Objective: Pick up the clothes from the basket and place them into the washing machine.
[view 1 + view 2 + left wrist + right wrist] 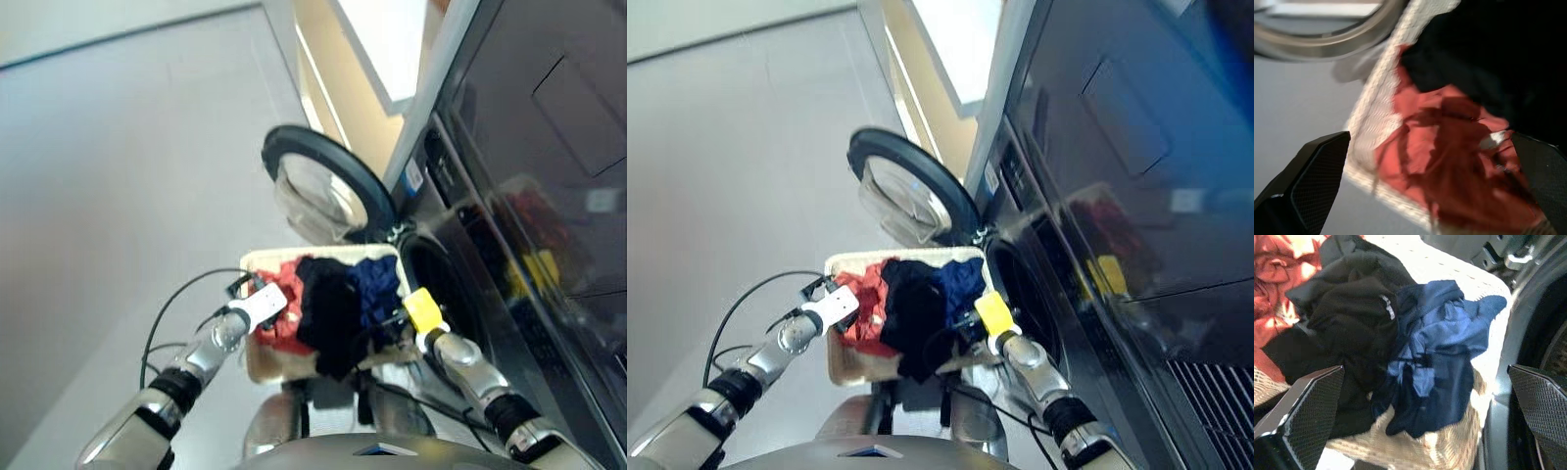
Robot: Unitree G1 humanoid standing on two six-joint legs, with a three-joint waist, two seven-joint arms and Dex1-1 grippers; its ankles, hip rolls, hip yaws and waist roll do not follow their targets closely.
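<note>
Three garments lie side by side in the basket (257, 262) at lower centre of the left eye view: the red one (279, 308) on the left, the black one (328, 313) in the middle, spilling over the near rim, and the navy one (375, 284) on the right. The washer (441, 264) fills the right side, its round door (323, 186) swung open beyond the basket. The left claw (245, 286) sits at the basket's left edge by the red garment; the right claw (387, 328) is low at the right, near the navy one.

The right eye view shows the same layout, with the dark drum opening (1019, 284) just right of the basket.

In the left wrist view the left claw's fingers (1317, 176) are spread wide, empty, with the red garment and the wicker rim between them.

In the right wrist view the right claw's fingers (1303, 411) are also spread and empty, framing the navy garment where it rests against the black one; the washer's rim shows at the right edge.

I judge this to be the reach before the first pick, nothing loaded yet. Next, a claw needs to drop onto a bunched fold, close on it, lift clear of the rim and swing right into the drum.
</note>
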